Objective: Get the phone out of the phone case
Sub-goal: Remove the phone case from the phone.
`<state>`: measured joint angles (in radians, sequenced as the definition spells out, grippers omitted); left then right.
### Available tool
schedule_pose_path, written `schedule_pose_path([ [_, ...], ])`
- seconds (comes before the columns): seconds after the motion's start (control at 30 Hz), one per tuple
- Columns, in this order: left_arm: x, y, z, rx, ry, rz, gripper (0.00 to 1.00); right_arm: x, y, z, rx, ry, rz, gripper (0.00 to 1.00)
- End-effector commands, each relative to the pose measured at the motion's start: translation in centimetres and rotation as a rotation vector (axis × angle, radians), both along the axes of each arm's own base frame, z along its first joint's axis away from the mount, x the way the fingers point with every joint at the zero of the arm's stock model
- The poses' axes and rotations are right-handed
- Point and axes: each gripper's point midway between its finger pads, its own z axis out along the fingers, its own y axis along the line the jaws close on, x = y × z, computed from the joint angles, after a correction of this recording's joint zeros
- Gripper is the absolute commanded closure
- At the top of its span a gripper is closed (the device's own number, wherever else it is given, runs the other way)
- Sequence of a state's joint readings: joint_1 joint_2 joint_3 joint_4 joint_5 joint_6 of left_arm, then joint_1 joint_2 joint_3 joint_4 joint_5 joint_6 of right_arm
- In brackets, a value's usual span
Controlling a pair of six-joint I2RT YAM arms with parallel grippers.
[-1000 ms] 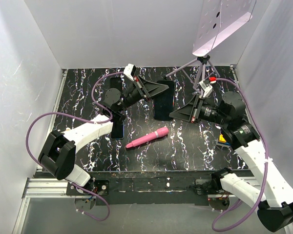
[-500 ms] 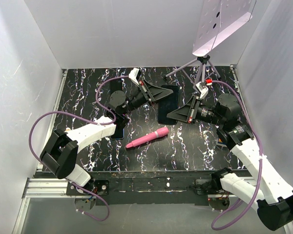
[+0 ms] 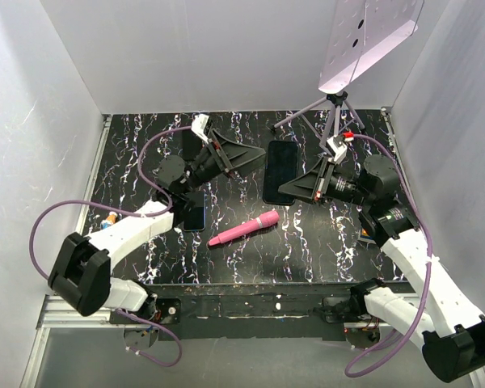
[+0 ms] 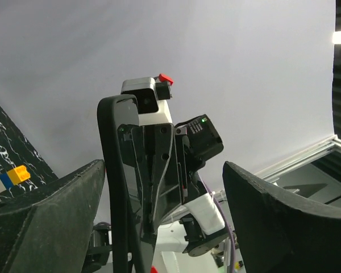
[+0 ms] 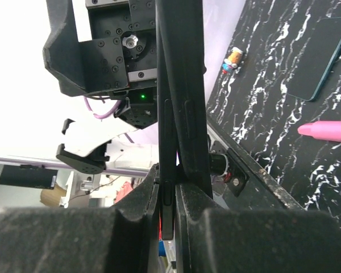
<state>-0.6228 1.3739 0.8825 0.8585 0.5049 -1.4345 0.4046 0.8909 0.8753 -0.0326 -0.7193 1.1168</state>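
The phone in its dark phone case (image 3: 280, 168) is held up off the black marbled table (image 3: 307, 250), right of centre. My right gripper (image 3: 284, 191) is shut on its lower end. The right wrist view shows it edge-on between the fingers as two dark layers (image 5: 170, 125) with a thin gap between them; which layer is phone and which is case I cannot tell. My left gripper (image 3: 255, 155) stands open just left of the phone, apart from it. From the left wrist the case's black rim (image 4: 115, 187) rises between the wide-apart fingers (image 4: 51, 216).
A pink pen-shaped object (image 3: 244, 228) lies near the table's middle. A dark teal flat slab (image 3: 194, 212) lies under the left arm. A tripod (image 3: 331, 113) with a white panel stands at the back right. Small coloured blocks (image 3: 368, 230) sit by the right wall.
My left gripper has opened, let go of the phone's edge and drawn back to the left. My right gripper has stayed shut on the phone, which has shifted slightly.
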Motion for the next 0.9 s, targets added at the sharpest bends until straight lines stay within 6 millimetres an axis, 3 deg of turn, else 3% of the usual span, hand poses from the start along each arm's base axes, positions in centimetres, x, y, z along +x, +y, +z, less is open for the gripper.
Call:
schedule_pose_path([
  [0.0, -2.4, 1.3, 1.2, 0.039, -0.124, -0.023, 0.16, -1.0, -0.3, 5.6, 0.142, -0.12, 0.042, 0.99],
  [0.27, -4.1, 3.3, 0.2, 0.107, -0.202, 0.054, 0.33, -1.2, -1.2, 7.6, 0.189, -0.123, 0.015, 0.99],
  [0.4, -5.4, 3.2, -0.7, 0.128, -0.204, 0.005, 0.2, -1.1, -1.5, 8.2, 0.196, -0.13, 0.007, 0.99],
  [0.5, -6.3, 2.3, -1.4, 0.14, -0.191, -0.036, 0.21, -1.2, -1.6, 8.5, 0.205, -0.129, 0.004, 0.99],
  [0.67, -7.1, 1.1, -2.5, 0.13, -0.16, -0.079, 0.42, -1.3, -1.7, 9.0, 0.217, -0.136, 0.005, 0.99],
  [0.87, -6.9, 1.0, -2.8, 0.126, -0.149, -0.081, 0.55, -1.4, -1.7, 9.2, 0.22, -0.134, 0.0, 0.99],
])
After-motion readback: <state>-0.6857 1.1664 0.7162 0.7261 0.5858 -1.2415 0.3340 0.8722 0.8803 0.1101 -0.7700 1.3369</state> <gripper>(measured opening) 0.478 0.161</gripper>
